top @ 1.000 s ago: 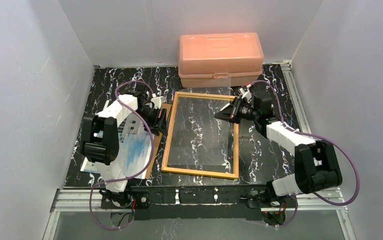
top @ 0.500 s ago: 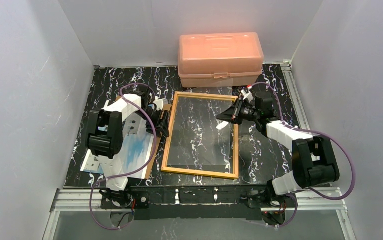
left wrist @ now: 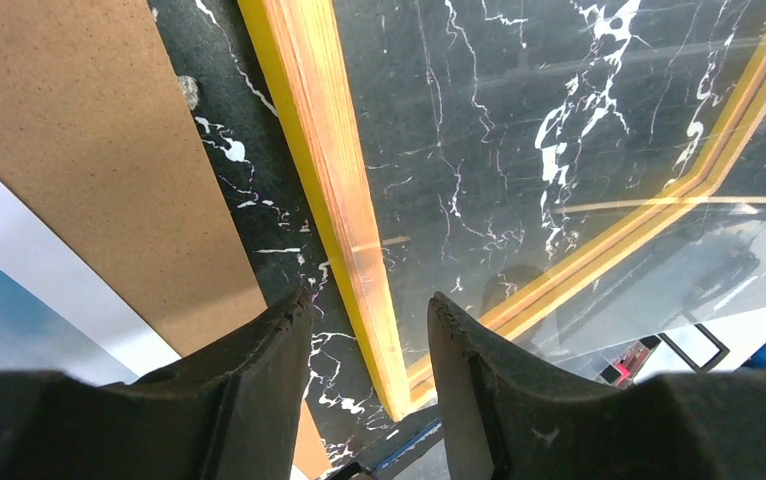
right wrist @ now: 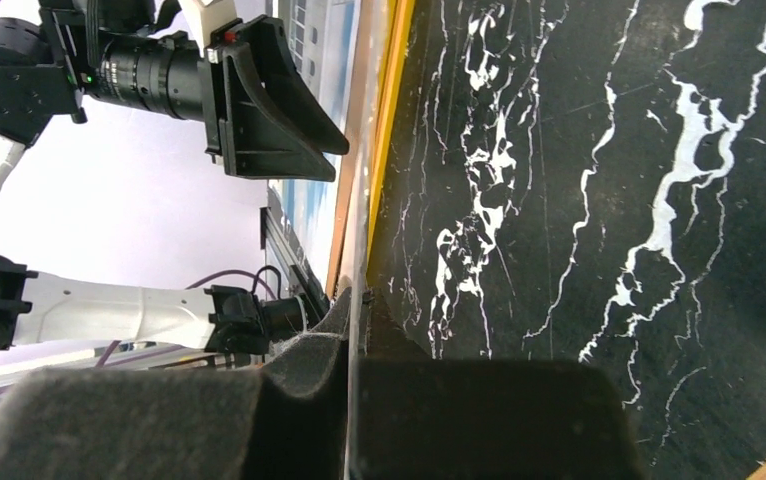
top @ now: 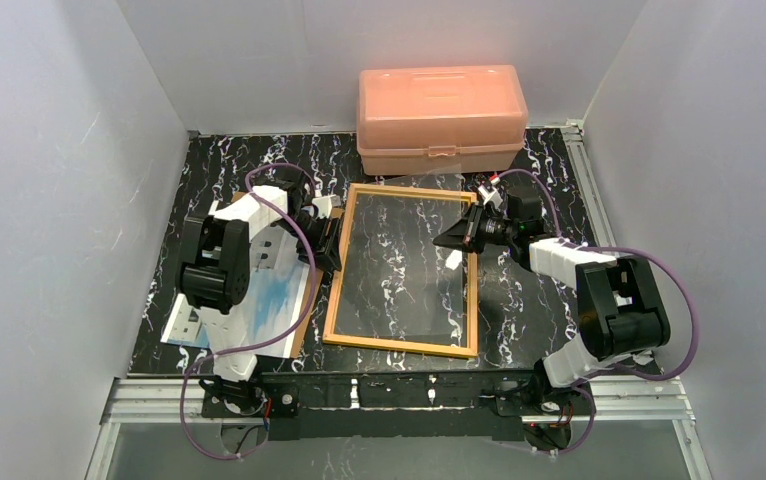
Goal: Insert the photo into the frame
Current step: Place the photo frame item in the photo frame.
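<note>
The frame (top: pixel 399 344), with a yellow-orange border, lies flat on the black marble table. My right gripper (top: pixel 451 238) is shut on the right edge of the clear pane (top: pixel 404 260) and holds that side tilted up above the frame. In the right wrist view the pane's edge (right wrist: pixel 359 200) runs between the closed fingers of that gripper (right wrist: pixel 354 330). My left gripper (top: pixel 331 243) is open and straddles the frame's left rail (left wrist: pixel 324 170), one finger on each side (left wrist: pixel 369 310). The photo (top: pixel 259 305) lies on a brown backing board (left wrist: pixel 89 150) left of the frame.
A salmon-pink plastic box (top: pixel 441 105) stands at the back, just behind the frame. White walls close in the table on the left, right and back. The backing board's edge (top: pixel 302 305) nearly touches the frame's left rail.
My left gripper has moved down slightly, staying at the frame's left rail. My right gripper has stayed shut on the pane, shifting slightly.
</note>
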Motion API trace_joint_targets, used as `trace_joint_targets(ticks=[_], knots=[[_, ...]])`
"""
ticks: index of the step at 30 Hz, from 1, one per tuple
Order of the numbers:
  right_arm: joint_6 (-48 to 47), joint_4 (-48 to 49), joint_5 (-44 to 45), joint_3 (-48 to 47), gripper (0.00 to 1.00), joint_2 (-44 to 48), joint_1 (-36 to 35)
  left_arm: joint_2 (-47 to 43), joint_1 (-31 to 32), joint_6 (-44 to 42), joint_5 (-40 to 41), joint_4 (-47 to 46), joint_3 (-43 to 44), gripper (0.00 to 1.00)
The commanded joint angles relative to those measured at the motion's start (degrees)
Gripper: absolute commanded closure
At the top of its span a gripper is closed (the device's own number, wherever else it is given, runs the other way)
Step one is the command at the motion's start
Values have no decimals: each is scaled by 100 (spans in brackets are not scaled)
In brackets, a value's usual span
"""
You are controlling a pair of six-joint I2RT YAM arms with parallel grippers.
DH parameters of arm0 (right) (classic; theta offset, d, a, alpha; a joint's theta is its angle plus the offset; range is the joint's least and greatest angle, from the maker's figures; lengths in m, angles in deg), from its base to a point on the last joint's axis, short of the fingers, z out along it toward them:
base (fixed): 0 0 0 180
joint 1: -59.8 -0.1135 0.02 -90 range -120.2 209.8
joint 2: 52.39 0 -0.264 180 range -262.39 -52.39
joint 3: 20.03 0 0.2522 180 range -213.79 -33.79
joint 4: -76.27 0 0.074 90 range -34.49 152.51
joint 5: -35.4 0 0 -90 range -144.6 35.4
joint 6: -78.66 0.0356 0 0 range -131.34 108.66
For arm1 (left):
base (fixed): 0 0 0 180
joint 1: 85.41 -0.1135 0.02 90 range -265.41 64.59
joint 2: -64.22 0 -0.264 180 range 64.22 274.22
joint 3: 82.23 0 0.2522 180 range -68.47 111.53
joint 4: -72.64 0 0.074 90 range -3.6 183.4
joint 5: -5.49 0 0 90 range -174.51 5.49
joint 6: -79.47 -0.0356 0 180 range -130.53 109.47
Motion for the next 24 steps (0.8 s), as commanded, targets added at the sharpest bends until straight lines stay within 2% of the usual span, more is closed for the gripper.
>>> trace_joint_targets(ticks=[1, 24], knots=[[-437, -146, -182, -312, 99, -54, 67, 63, 26, -19, -3, 102, 144, 56], [-582, -386, 262, 261, 99, 214, 113, 44, 118, -143, 88, 68, 48, 67]])
